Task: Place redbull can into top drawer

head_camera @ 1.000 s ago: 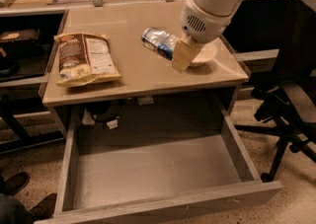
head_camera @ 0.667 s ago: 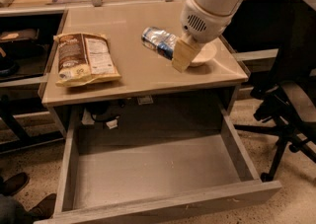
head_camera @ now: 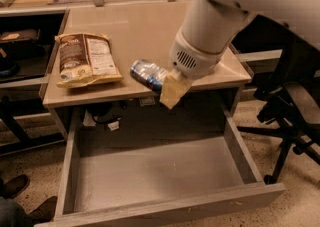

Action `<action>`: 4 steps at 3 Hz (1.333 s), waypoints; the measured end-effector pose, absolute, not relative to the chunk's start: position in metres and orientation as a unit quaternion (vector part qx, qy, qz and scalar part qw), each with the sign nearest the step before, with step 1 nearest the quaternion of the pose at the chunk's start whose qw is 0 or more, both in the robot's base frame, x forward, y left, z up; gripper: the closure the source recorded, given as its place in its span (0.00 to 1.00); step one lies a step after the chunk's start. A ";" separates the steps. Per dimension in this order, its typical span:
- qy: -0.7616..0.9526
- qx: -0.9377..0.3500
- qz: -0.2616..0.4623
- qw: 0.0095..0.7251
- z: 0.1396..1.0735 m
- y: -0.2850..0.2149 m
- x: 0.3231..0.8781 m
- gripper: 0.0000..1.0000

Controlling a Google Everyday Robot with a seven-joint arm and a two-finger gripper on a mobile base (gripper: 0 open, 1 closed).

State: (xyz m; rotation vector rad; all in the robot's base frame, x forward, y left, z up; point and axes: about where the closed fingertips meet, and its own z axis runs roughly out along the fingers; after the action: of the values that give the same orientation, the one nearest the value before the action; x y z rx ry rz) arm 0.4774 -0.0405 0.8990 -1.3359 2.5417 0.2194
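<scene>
The redbull can point(head_camera: 146, 73) is gripped on its side by the gripper point(head_camera: 166, 85), right at the front edge of the bench point(head_camera: 130, 26). Below, the top drawer point(head_camera: 150, 171) is pulled wide open. A snack bag point(head_camera: 86, 60) is seen lying to the left.

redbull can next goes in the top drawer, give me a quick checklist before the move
1. redbull can in the claw: ok, held sideways.
2. top drawer pulled open: ok.
3. Drawer bottom free of things: ok.
4. Can over the drawer: not ok, it is above the front edge of the table.
5. chip bag apart from the can: ok.
6. Grip firm enough: cannot tell.
</scene>
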 end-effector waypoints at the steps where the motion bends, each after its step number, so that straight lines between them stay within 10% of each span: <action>1: 0.872 -0.465 0.127 0.084 0.861 -0.020 0.435 1.00; 4: 0.872 -0.448 0.185 0.070 0.811 0.012 0.404 1.00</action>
State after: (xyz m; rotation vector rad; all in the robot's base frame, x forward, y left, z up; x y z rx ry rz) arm 0.4037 0.0119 0.8111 -1.3492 2.6233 0.5570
